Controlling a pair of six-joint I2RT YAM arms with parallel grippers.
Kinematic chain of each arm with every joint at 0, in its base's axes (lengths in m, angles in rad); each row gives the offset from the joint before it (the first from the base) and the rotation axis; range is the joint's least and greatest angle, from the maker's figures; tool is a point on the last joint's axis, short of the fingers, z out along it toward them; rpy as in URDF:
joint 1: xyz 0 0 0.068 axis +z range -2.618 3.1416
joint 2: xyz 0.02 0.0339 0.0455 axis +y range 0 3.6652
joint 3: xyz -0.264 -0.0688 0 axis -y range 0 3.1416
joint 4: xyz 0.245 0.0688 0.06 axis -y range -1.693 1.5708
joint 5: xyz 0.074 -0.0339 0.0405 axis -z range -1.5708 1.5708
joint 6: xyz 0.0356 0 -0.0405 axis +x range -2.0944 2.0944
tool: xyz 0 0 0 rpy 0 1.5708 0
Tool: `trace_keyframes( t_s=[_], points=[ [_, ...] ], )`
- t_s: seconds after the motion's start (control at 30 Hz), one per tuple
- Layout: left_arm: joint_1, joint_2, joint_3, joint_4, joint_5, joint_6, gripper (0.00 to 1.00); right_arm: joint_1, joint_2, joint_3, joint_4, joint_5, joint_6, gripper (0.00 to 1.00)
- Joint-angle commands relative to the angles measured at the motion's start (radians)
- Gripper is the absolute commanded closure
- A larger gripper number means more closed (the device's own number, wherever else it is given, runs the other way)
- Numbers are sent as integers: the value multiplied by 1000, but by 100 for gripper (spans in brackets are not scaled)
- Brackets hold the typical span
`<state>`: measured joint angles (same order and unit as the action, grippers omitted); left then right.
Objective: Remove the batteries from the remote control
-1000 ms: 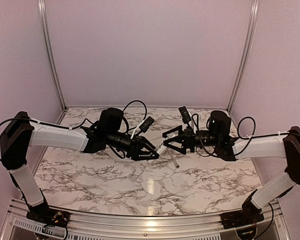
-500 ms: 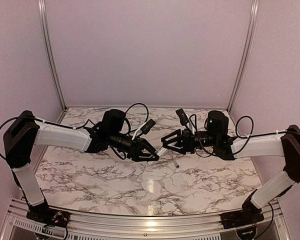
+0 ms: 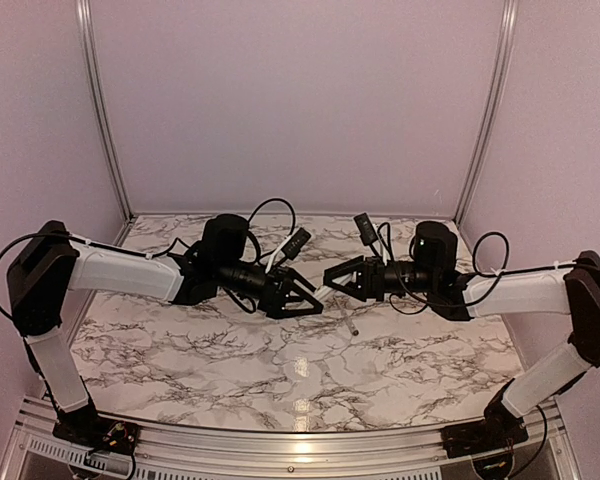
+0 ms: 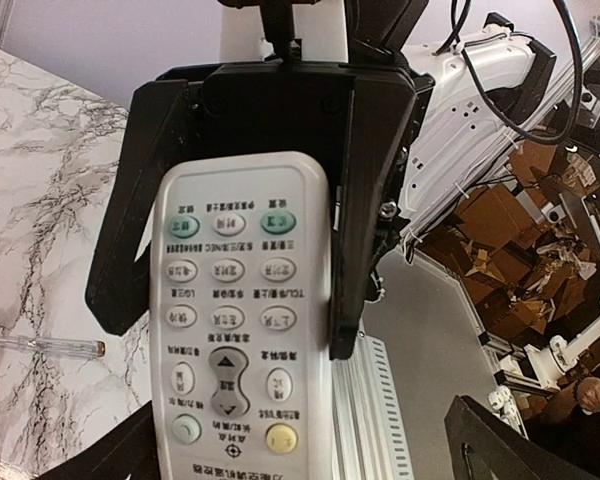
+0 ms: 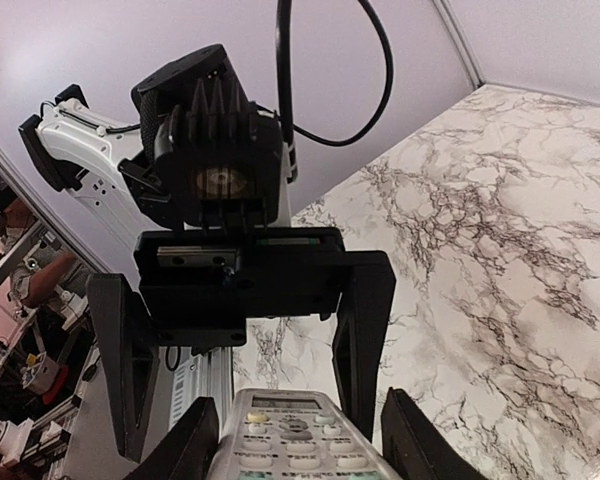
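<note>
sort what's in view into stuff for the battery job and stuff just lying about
For the job:
- remote control, held in the right claw
- left claw, open around the remote's other end

Just lying about:
- thin grey rod, flat on the marble table

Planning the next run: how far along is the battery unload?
Done: nothing visible; no batteries in view. In hand: the right fingers clamp the remote control, button face showing, while the left fingers stand wide open around it. Left: reach the hidden back and pull the batteries.
</note>
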<state>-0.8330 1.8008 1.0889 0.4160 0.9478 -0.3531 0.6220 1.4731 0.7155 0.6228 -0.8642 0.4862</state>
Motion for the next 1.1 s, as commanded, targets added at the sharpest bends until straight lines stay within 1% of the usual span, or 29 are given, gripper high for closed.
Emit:
trace_keyframes(
  t_s=[0.0,0.03,0.17,0.3,0.43,0.5,0.6,0.67,0.7,0.83,0.87,1.0,1.07],
  points=[
    [9,-48,-23,24,-72,31,1,6,-53,3,-19,81,48,100],
    [9,-57,-27,17,-94,41,1,6,-67,1,-33,102,51,100],
    [9,-107,-45,-44,-264,113,1,6,-107,-14,-47,176,88,100],
    [10,-197,-90,-105,-439,206,1,6,-125,-33,-27,227,154,100],
    [9,-307,-196,-42,-589,275,1,7,-127,-61,27,265,222,100],
    [10,-354,-245,-6,-705,292,1,6,-126,-69,44,295,257,100],
    [9,-410,-315,59,-782,324,1,6,-119,-77,78,337,301,100],
    [10,-436,-360,116,-819,345,1,6,-110,-74,88,356,320,100],
    [10,-446,-390,164,-828,388,1,5,-102,-72,96,361,328,100],
    [9,-466,-548,449,-802,481,1,5,-68,-70,167,359,390,100],
    [9,-460,-562,477,-791,496,1,6,-57,-68,184,357,407,100],
    [9,-404,-549,485,-720,551,2,6,-14,-45,233,343,474,100],
    [9,-379,-544,498,-678,576,8,6,3,-28,243,329,505,100]
  ],
)
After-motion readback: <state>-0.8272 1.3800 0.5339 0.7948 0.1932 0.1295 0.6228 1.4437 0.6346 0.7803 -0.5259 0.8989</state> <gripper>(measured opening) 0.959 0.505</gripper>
